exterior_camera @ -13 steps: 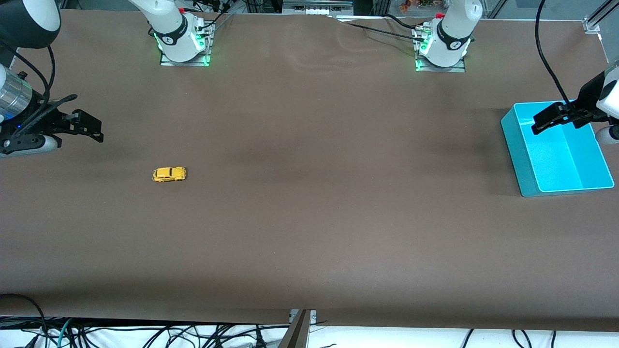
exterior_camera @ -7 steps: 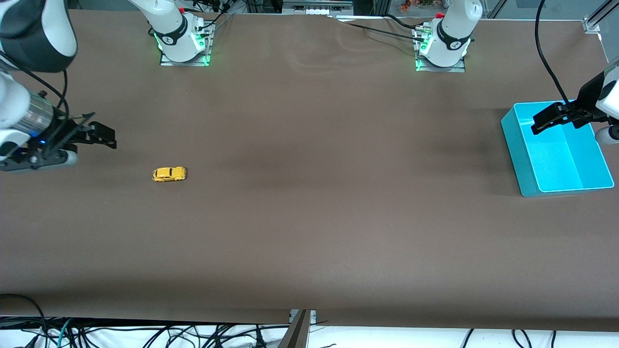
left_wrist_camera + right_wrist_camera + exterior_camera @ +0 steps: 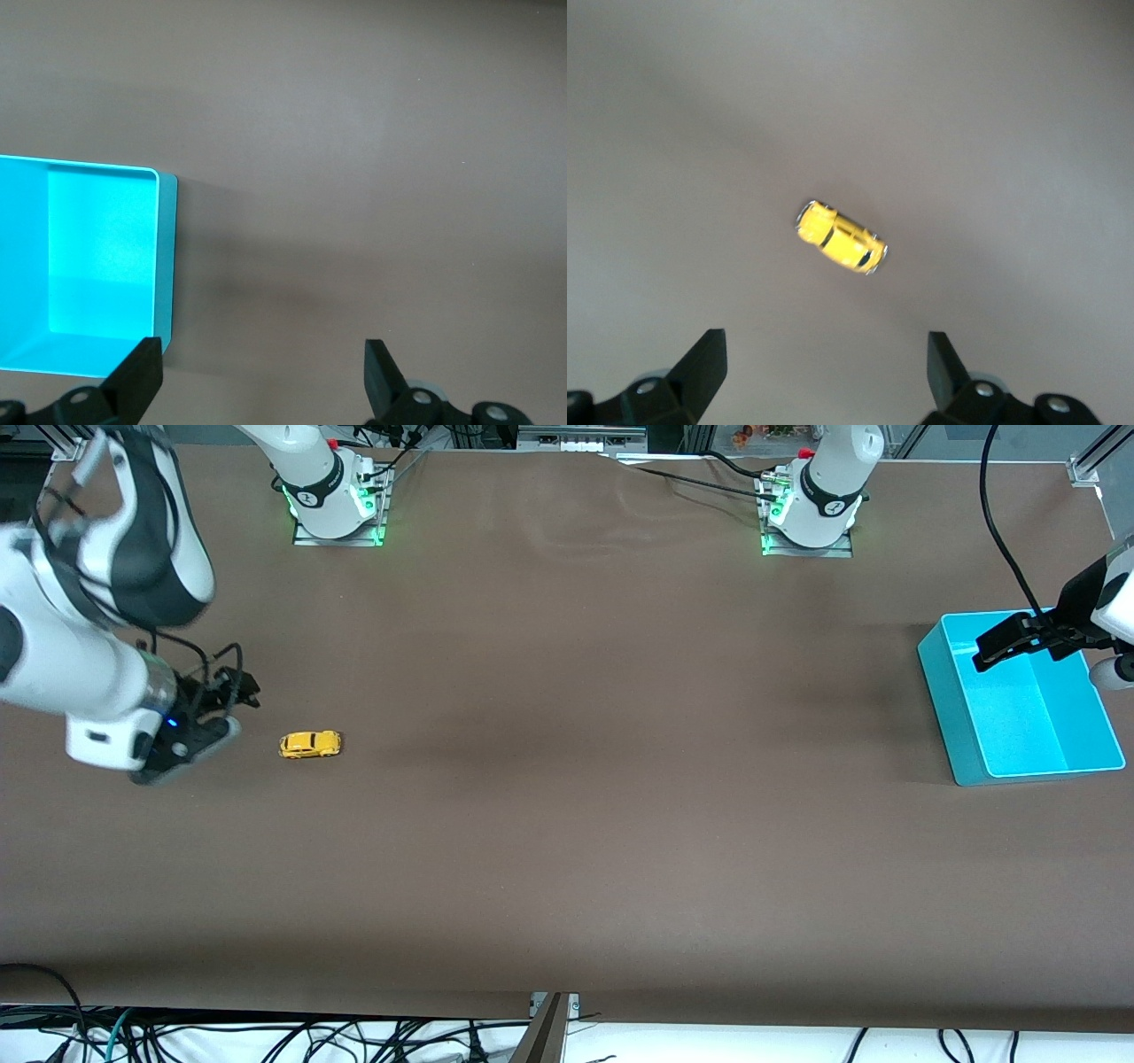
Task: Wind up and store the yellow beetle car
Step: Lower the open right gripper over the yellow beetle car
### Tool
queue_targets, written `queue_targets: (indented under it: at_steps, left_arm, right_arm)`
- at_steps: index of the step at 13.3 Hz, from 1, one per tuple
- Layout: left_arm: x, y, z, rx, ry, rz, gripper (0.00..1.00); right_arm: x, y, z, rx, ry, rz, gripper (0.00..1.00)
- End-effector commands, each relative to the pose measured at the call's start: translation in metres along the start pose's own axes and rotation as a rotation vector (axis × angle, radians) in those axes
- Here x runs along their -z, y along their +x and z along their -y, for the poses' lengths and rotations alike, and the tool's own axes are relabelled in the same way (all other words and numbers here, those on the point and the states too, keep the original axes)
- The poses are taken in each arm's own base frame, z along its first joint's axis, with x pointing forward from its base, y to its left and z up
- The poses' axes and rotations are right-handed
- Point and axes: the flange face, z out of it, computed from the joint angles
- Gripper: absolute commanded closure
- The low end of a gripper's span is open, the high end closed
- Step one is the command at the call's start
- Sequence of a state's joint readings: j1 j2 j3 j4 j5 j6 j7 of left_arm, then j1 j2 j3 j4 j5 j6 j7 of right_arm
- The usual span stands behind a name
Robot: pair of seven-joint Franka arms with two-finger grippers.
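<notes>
The yellow beetle car stands on its wheels on the brown table toward the right arm's end. It also shows in the right wrist view, ahead of the open fingers. My right gripper is open and empty, up in the air beside the car, apart from it. My left gripper is open and empty and waits over the cyan bin, at the bin's edge in the left wrist view.
The cyan bin is empty and stands at the left arm's end of the table. The two arm bases stand along the table's back edge. Cables hang below the table's front edge.
My right arm has swung in from the table's end toward the car, and its gripper has turned to point down. The car, the bin and the left arm have not moved.
</notes>
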State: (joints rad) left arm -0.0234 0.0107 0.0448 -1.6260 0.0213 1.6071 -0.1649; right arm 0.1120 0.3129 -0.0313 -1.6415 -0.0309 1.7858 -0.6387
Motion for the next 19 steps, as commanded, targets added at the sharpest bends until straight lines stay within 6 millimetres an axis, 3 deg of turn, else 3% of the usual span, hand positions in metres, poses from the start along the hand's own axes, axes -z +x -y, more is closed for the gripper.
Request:
queue_targets:
  at_steps: [1,4,11,16,19]
  left_arm:
    - [0.006,0.005,0.0,-0.02,-0.004,-0.009,0.0]
    - [0.006,0.005,0.0,-0.022,-0.004,-0.009,0.0]
    - [0.006,0.005,0.0,-0.02,-0.004,-0.009,0.0]
    - [0.006,0.005,0.0,-0.02,-0.004,-0.009,0.0]
    - [0.006,0.005,-0.001,-0.022,-0.004,-0.009,0.0]
  right_arm:
    - [-0.038,0.002,-0.003,0.217,-0.02,-0.002,0.0]
    - [-0.082,0.0,0.002,0.482,-0.056,-0.041,0.0]
    - [-0.16,-0.032,0.024,0.796,-0.138,-0.088,0.0]
    - [-0.193,-0.044,0.035,0.875,-0.202,-0.119,0.0]
    - [-0.202,-0.048,0.038,0.923,-0.221,-0.123,0.01]
